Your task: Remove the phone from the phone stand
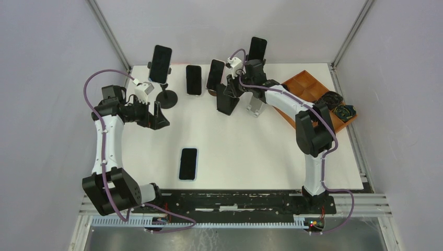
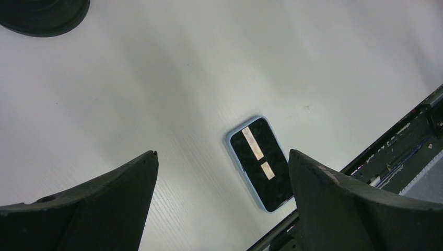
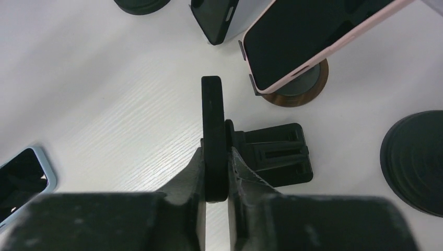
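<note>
The right claw (image 3: 214,159) is clamped on the back plate of the black folding phone (image 3: 212,112) stand, seen edge-on at the centre of the right wrist view. The plate is joined to the stand's base on the white desk (image 3: 104,104). The left claw (image 2: 223,157) hangs wide open, holding nothing, at the left of the top view. A blue-cased phone (image 2: 259,163) lies flat at lower centre.

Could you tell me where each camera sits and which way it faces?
Top external: above and behind the arms, looking down on the table; both show whole.
Left wrist: on that wrist, facing down at the blue-cased phone; the open left gripper frames it.
Right wrist: looks along the right gripper, shut on the black stand's plate.
Shared: the blue-cased phone, in all three.
</note>
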